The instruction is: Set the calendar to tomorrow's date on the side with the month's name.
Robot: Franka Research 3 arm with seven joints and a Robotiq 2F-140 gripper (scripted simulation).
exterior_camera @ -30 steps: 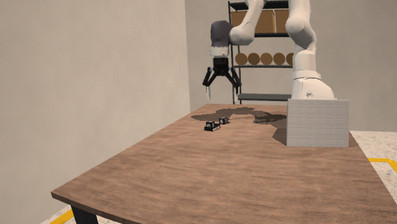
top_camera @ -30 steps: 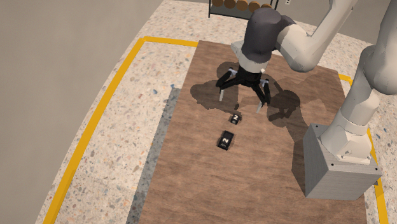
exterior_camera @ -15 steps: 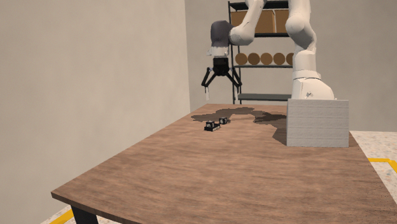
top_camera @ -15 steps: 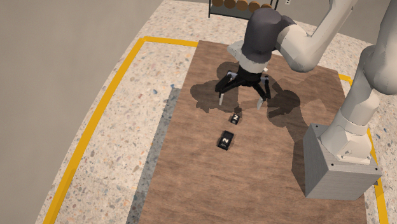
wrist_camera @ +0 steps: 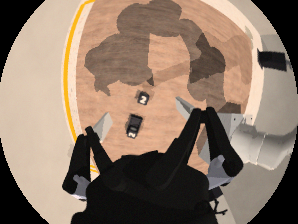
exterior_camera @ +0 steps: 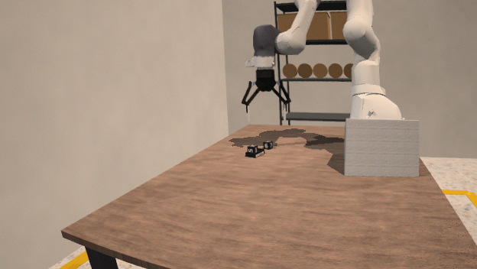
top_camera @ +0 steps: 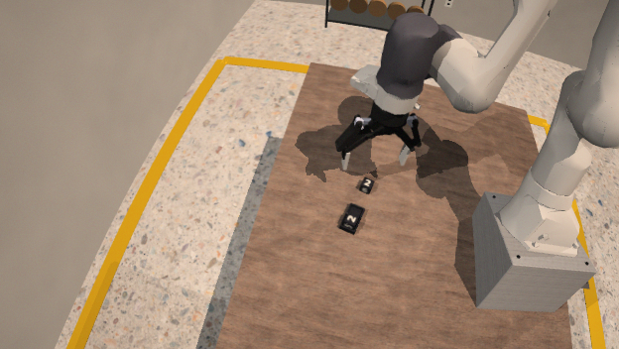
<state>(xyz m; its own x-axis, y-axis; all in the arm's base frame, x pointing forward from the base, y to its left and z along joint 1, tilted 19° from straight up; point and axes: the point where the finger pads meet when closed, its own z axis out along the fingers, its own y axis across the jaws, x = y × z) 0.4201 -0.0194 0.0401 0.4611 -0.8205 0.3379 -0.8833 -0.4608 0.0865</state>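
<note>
From the top, our gripper [top_camera: 375,160] [exterior_camera: 266,113] [wrist_camera: 142,110] hangs spread wide with nothing in it; one cube [top_camera: 366,185] [exterior_camera: 267,145] [wrist_camera: 143,98] lies on the table [top_camera: 397,278] [exterior_camera: 244,199] [wrist_camera: 167,55], beside the tray [top_camera: 350,230] [exterior_camera: 251,155] [wrist_camera: 136,119].

In the exterior view, the other cube [top_camera: 352,217] [exterior_camera: 251,149] [wrist_camera: 132,133] sits in the tray, a 5 on one side — the loose one shows a 6.

By the wrist view, both still need to be side by side — tomorrow's date isn't set, and we can't read the month.

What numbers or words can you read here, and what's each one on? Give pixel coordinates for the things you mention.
"2": top of the loose black cube [top_camera: 367,185] [exterior_camera: 267,145] [wrist_camera: 143,98]
"6": its side
"2": top of the black cube in the tray [top_camera: 351,218] [exterior_camera: 252,149] [wrist_camera: 132,133]
"5", probably: its side
Too small to read: white lettering on the black tray's [top_camera: 357,208] [exterior_camera: 250,155] [wrist_camera: 136,119] side
</note>
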